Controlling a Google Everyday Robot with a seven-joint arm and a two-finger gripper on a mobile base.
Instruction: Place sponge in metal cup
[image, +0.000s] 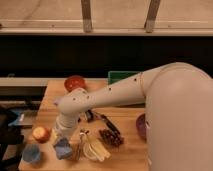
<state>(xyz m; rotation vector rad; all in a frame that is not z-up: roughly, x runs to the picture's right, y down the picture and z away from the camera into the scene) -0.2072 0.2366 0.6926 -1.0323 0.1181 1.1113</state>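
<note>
gripper (61, 140): low over the wooden table's (125, 155) front-left, right over the blue wedge-shaped sponge (62, 148), not carrying it
round blue cup (31, 153): just left of the sponge, likely the target
red apple (40, 134): near, clip risk

The robot's white arm (115, 92) reaches from the large rounded body (180, 120) at the right, sloping down and leftward over the wooden table (125, 145). It bends at a rounded elbow joint (72, 102) above the table's left half, and the forearm drops straight down. The gripper (61, 140) points downward near the table's front left edge.
</note>
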